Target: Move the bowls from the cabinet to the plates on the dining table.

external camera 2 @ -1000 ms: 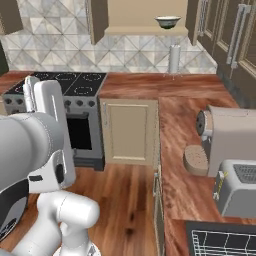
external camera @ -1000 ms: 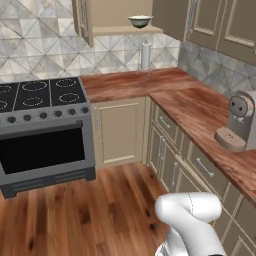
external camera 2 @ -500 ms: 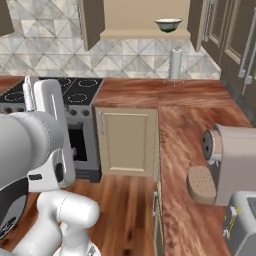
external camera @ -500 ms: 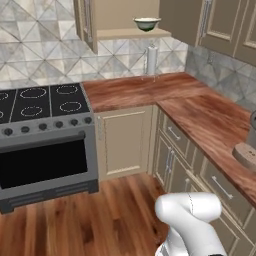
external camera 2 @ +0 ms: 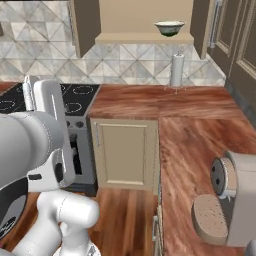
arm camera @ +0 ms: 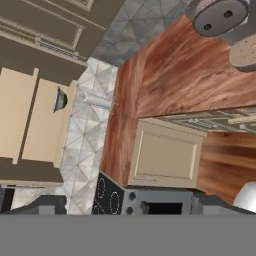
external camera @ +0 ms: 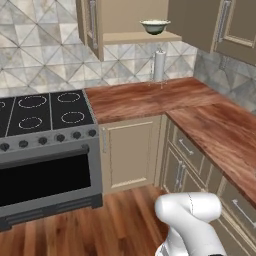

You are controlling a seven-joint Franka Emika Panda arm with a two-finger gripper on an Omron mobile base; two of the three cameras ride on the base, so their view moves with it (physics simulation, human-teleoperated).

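1. The white arm (external camera 2: pixel 35 145) is folded close to the base: in the right base view its thick links fill the lower left, and in the left base view a rounded joint sits at the bottom right.
2. The hand is rolled to one side, so in the hand view the kitchen appears turned, with the cabinet (arm camera: pixel 30 120) at the left edge.
3. The gripper (arm camera: pixel 127 204) has its two dark finger tips (arm camera: pixel 47 204) wide apart at the bottom of the hand view, and nothing is between them.
4. A pale green-white bowl (external camera: pixel 155 26) stands upright on the shelf (external camera: pixel 140 37) of the open cabinet, near the right end of the shelf.
5. The bowl is high above the wood counter (external camera: pixel 150 97), just over a paper towel roll (external camera: pixel 159 65) that stands by the wall.
6. The bowl is far from the gripper and well apart from it.
7. A black stove (external camera: pixel 40 112) is left of the counter.
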